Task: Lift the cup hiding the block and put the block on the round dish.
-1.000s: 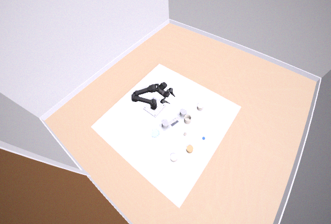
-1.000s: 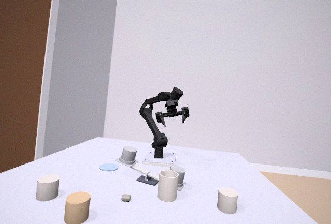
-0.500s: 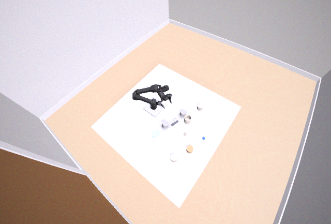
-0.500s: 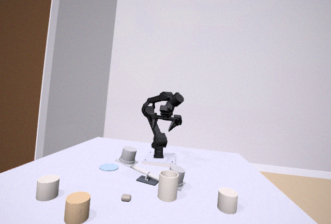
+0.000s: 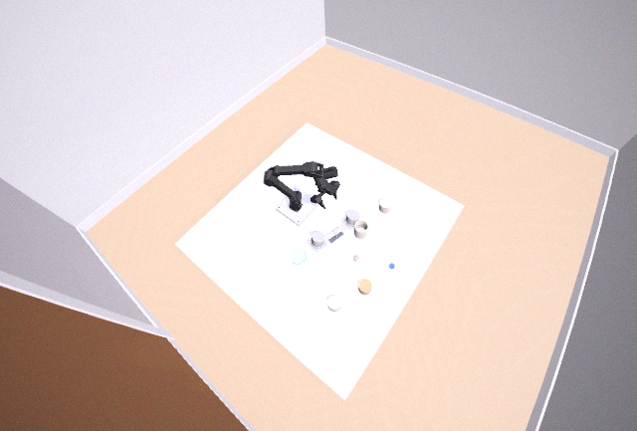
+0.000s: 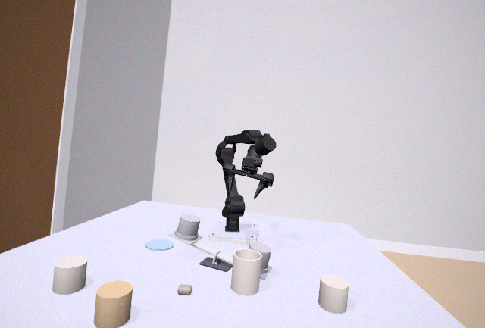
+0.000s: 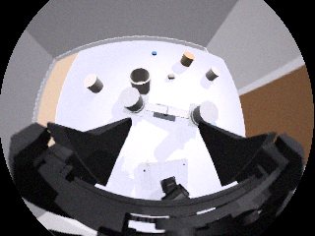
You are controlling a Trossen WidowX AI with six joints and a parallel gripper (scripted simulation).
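Keeping our spread gripper above the white table, we have nothing between its fingers. Well inside the table's edges, the balance tilts: the dish-side cup sits high, the far-end cup low. Both are on their ends, and we can see the block. The tightest room we find is by the low cup, where a tall open container stands close. The round blue dish lies flat near the high cup, with no cup above it. From above and at the wrist we spot a small blue object that the exterior view does not show; that exterior view gives us the balance's slope most plainly, though the container partly hides the low cup.
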